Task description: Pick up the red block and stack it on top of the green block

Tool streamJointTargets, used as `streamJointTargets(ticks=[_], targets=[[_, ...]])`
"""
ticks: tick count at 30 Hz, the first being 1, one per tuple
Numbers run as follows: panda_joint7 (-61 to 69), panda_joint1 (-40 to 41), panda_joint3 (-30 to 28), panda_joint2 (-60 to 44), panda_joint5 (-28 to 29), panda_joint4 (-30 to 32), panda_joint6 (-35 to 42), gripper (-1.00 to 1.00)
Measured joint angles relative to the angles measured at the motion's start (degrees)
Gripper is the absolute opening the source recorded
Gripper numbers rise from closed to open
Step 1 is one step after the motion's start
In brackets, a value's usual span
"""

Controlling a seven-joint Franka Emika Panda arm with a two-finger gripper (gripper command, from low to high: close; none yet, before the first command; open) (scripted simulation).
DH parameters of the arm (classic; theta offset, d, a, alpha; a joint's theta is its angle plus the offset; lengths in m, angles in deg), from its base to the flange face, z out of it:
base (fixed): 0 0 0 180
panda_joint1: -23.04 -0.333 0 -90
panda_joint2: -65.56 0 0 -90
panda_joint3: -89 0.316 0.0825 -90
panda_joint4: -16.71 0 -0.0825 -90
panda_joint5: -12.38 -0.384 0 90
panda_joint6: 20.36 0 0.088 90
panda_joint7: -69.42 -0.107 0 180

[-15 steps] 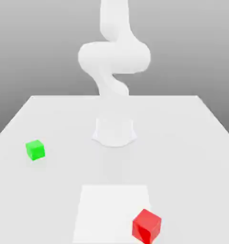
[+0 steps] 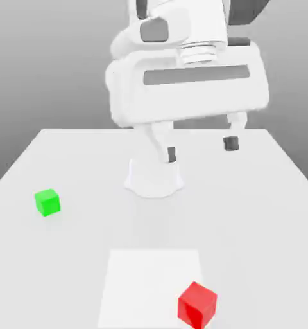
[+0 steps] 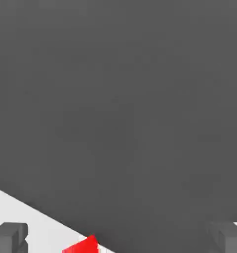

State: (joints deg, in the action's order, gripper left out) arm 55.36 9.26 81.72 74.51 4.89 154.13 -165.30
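Task status: no step completed. The pincer [image 2: 199, 149] hangs high above the bench [image 2: 259, 212] with its jaws spread wide and empty. The red block [image 2: 197, 304] rests near the front edge (untouched); the green block [image 2: 47, 202] sits well apart at the exterior view's left. Approach, grasp, transfer and stacking all remain.

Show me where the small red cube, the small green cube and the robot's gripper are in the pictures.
small red cube [image 2: 197, 305]: exterior view, on the edge between its two front faces.
small green cube [image 2: 47, 202]: exterior view, on its front face.
gripper [image 2: 201, 148]: exterior view, midway between its open dark fingertips.
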Motion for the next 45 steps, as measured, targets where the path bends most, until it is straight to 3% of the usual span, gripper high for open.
streamJointTargets(ticks=[11, 15, 16, 22, 28, 31, 45], targets=[[12.83, -2.05, 1.11, -21.97, 3.65, 3.24, -9.31, 0.00], [14.48, -1.02, 2.56, -30.25, 2.30, 2.20, -15.91, 0.00], [14.70, -0.82, 2.81, -31.42, 2.04, 2.03, -16.87, -1.00], [14.75, -0.70, 2.96, -31.99, 1.96, 1.94, -17.25, -1.00], [12.84, -1.68, 0.84, -22.15, 4.47, 3.64, -9.18, -1.00], [9.16, 1.30, -4.48, -16.56, 8.24, 6.09, -6.53, -1.00], [-8.51, 32.51, -19.03, 4.47, 25.51, 20.43, -1.11, -1.00]])
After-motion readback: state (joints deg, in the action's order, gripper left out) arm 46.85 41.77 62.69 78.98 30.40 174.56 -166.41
